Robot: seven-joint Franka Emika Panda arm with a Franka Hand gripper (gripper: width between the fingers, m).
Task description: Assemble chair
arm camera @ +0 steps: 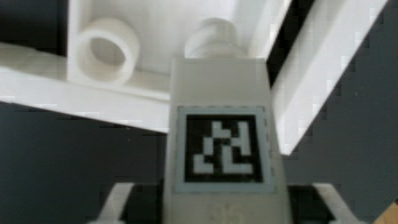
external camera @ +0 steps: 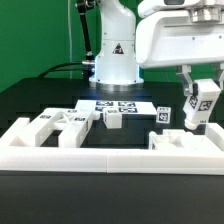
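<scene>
While the gripper (external camera: 203,112) hangs above the table (external camera: 20,100), jaws clenched on a chair leg (arm camera: 222,110), you look to be in the insertion step: leg carried, not yet seated. The leg tip points away from the fingers (arm camera: 125,200) toward a white chair piece with a round hole (arm camera: 102,50). The tip sits beside that hole, not in it.

Next move calls for lining tip to hole, then a straight push; a tilt would likely jam.

No bins or trays in view. That hole is the only receptacle in full view, and it shows empty.

Other loose chair pieces (external camera: 55,122) lie well off to one side of the gripper, near the marker board (external camera: 120,104).
</scene>
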